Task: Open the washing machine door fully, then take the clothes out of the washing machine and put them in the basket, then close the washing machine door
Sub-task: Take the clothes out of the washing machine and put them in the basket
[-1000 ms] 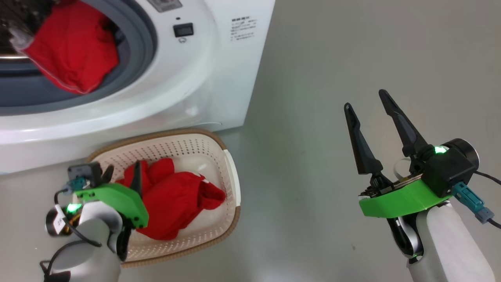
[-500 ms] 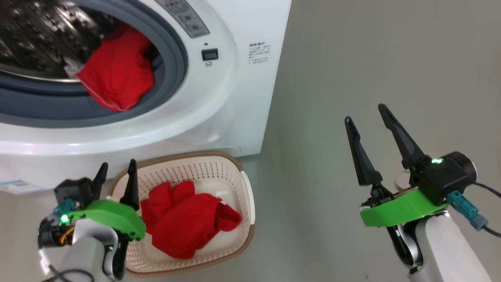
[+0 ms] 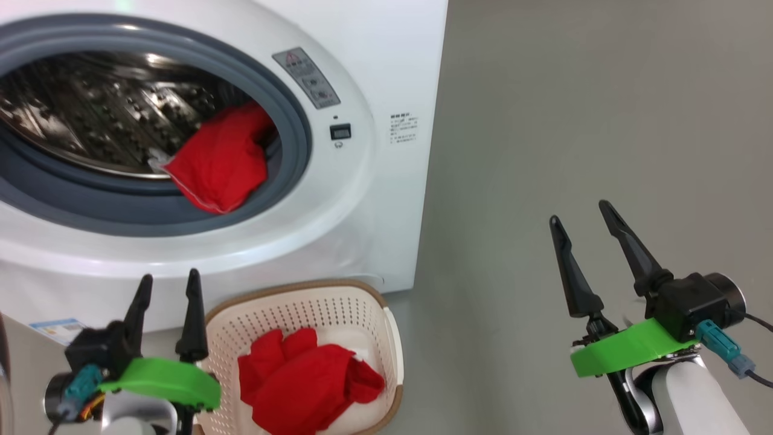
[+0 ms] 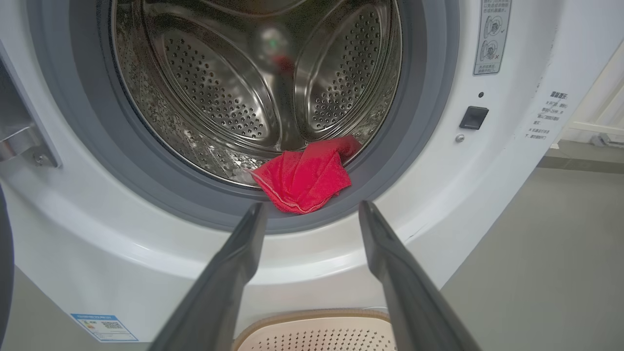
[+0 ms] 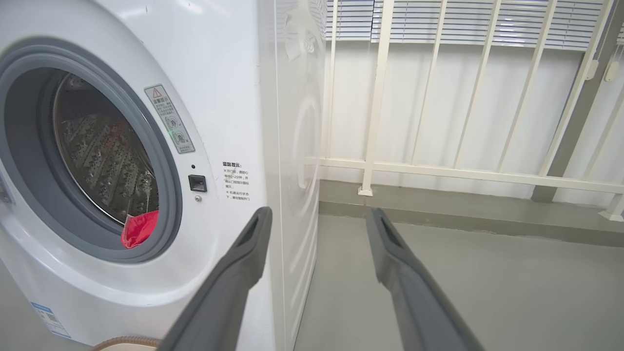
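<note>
Left gripper (image 3: 169,275) risen clear beside basket (image 3: 314,283) rim, jaws apart.

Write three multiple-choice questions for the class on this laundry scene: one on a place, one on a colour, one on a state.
1. Where is the basket? A. On the floor before the washing machine. B. On top of it. C. Held in the air.
2. What colour is the garment in the drum? A. Blue. B. White. C. Red.
3. The left gripper: how are its jaws? A. Shut on cloth. B. Open, holding nothing. C. Shut on the basket rim.
Answers: 1 A, it stands on the floor; 2 C, red cloth lies at the drum's lip; 3 B, its jaws stand apart, nothing between.
</note>
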Motion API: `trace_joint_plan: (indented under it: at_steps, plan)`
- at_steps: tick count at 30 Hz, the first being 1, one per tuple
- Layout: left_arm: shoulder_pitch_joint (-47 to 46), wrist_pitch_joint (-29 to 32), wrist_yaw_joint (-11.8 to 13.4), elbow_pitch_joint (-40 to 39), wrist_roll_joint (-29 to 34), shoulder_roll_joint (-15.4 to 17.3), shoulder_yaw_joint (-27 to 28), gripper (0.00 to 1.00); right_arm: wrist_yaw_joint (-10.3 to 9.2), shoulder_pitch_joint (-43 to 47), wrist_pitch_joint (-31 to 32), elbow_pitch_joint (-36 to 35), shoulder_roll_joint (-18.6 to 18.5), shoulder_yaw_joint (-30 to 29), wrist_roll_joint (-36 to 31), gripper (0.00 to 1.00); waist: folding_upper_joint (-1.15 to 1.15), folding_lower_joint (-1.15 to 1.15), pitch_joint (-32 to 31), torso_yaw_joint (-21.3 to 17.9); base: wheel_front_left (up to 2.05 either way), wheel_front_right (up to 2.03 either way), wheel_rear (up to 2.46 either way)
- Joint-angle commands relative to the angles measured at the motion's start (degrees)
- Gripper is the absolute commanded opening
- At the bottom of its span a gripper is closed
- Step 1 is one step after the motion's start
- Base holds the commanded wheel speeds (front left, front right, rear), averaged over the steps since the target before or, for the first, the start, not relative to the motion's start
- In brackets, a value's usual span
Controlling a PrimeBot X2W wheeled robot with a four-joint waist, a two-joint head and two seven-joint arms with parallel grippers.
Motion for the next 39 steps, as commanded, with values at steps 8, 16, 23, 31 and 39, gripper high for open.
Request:
trace_joint_plan:
  at_steps: [8, 16, 23, 31, 39]
  plan:
    - [6.80, -0.70, -0.94, -9.02, 3.55, 0.19, 4.07, 1.00, 0.35, 3.68, -0.37, -0.63, -0.20, -0.64, -0.95, 1.00, 0.00, 0.00, -7.25, 0.31, 0.00, 0.00, 0.00]
    - [11.82, -0.70, -1.72, -13.47, 4.11, -0.05, 4.57, 1.00, 0.35, 6.91, -0.37, -1.66, -0.87, -1.57, -1.24, 1.00, 0.00, 0.00, -9.23, -0.16, 0.00, 0.00, 0.00]
    - [15.55, -0.70, -0.89, -16.06, 3.91, -0.74, 4.16, 1.00, 0.35, 9.14, -0.37, -2.42, -1.25, -2.18, -1.12, 1.00, 0.00, 0.00, -10.23, -0.40, 0.00, 0.00, 0.00]
    - [17.32, -0.42, 0.14, -17.39, 3.12, -0.98, 4.07, 1.00, 0.35, 9.98, -0.37, -3.01, -1.70, -1.58, -0.76, 1.00, 0.00, 0.00, -10.66, -0.19, 0.00, 0.00, 0.00]
    - [17.71, -0.47, 0.89, -18.70, 2.72, -0.96, 4.19, 1.00, 0.35, 10.04, -0.37, -3.13, -2.12, -0.52, -0.08, 1.00, 0.00, 0.00, -10.38, 0.04, 0.00, 0.00, 0.00]
